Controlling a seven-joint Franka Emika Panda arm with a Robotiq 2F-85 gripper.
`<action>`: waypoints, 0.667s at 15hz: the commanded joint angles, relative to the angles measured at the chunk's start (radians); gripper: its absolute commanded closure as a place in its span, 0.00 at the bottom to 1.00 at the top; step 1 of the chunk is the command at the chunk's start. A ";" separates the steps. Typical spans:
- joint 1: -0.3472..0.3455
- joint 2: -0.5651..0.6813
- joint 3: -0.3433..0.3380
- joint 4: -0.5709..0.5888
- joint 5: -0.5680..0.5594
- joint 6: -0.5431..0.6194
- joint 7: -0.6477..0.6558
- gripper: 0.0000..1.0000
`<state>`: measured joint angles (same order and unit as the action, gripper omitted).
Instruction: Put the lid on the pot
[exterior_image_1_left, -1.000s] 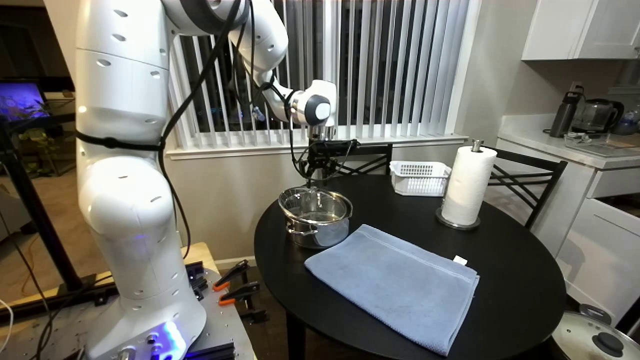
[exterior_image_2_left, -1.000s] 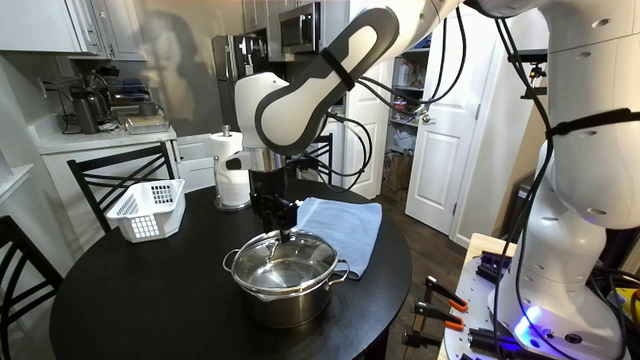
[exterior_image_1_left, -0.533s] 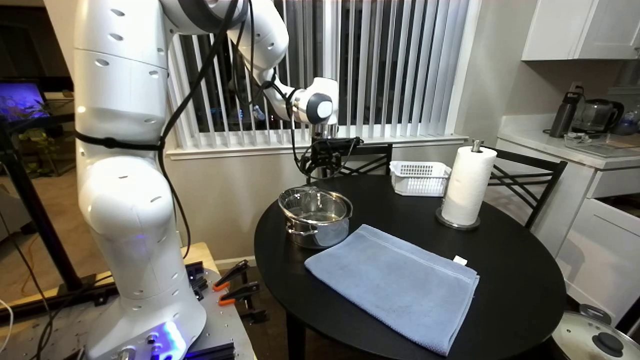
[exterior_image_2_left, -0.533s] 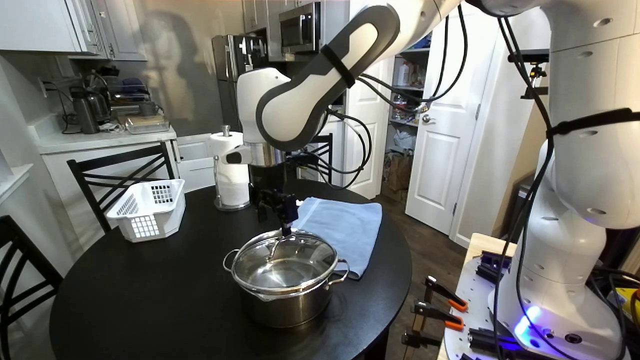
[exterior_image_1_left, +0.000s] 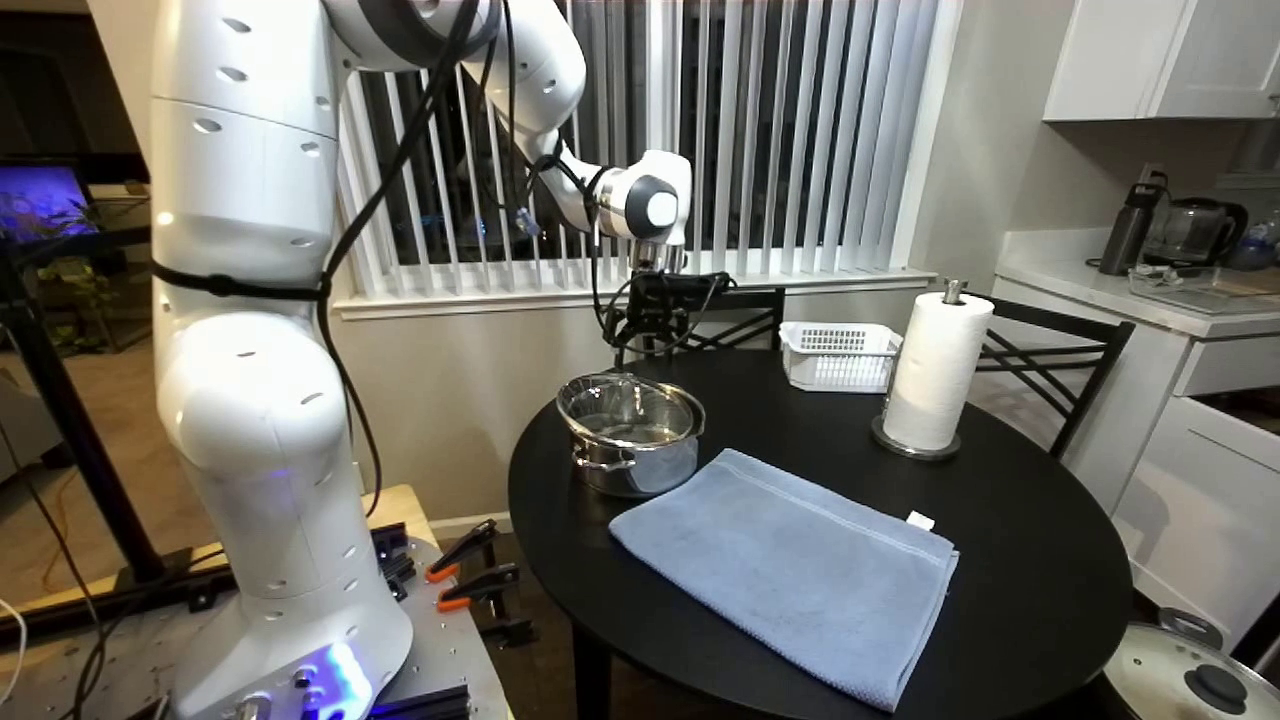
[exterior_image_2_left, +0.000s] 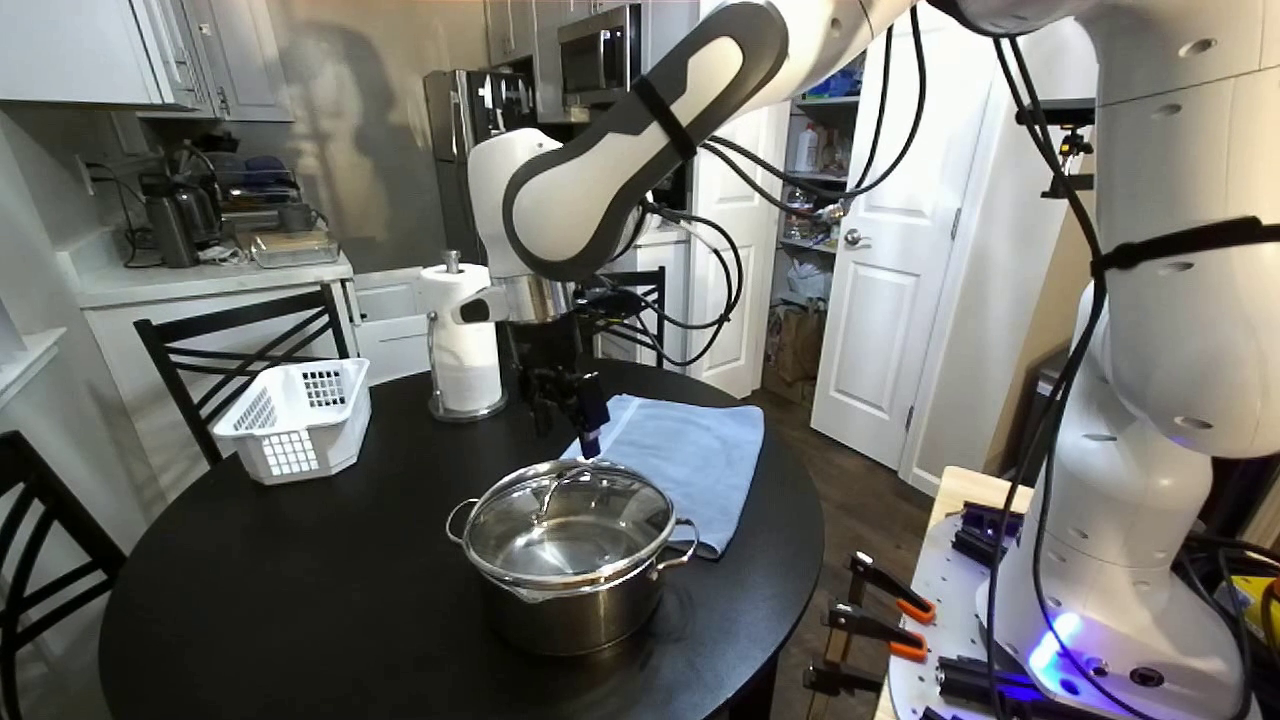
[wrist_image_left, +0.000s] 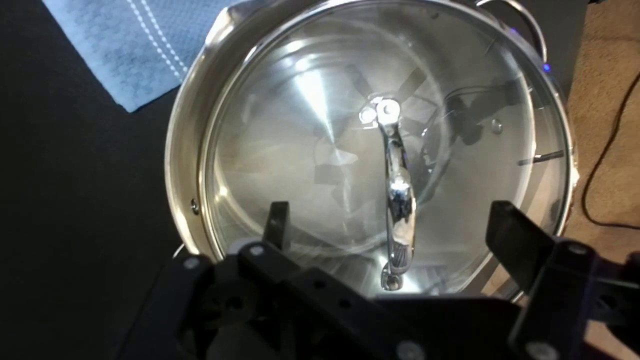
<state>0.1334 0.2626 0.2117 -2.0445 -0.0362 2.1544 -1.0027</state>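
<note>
The lid is clear glass with a metal rim and an arched metal handle. In both exterior views the lid (exterior_image_1_left: 628, 432) (exterior_image_2_left: 530, 555) rests on top of the shiny steel pot (exterior_image_1_left: 650, 472) (exterior_image_2_left: 580, 620). In the wrist view the lid (wrist_image_left: 280, 165) sits off-centre, with a gap on its left showing the pot's inner wall (wrist_image_left: 187, 165). In an exterior view the lid looks tilted. My gripper (exterior_image_2_left: 590, 445) is just above the lid, apart from it. In the wrist view my gripper (wrist_image_left: 392, 222) is open and empty, fingers wide on either side of the handle.
A blue folded towel (exterior_image_1_left: 800, 570) lies beside the pot on the round black table (exterior_image_2_left: 300, 600). A white basket (exterior_image_2_left: 300, 420) and a paper towel roll (exterior_image_1_left: 940, 370) stand farther off. Another lid with a black knob (exterior_image_1_left: 1215, 685) is low beyond the table. Chairs surround it.
My gripper has risen from the lid's handle and shifted a little to the right in both exterior views. The lid and pot have not visibly moved.
</note>
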 joint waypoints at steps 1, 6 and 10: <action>-0.007 0.030 -0.001 0.054 0.019 -0.097 0.006 0.00; -0.017 0.070 0.008 0.104 0.063 -0.143 -0.027 0.00; -0.018 0.104 0.008 0.132 0.091 -0.166 -0.019 0.27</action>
<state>0.1333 0.3395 0.2083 -1.9461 0.0187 2.0282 -1.0041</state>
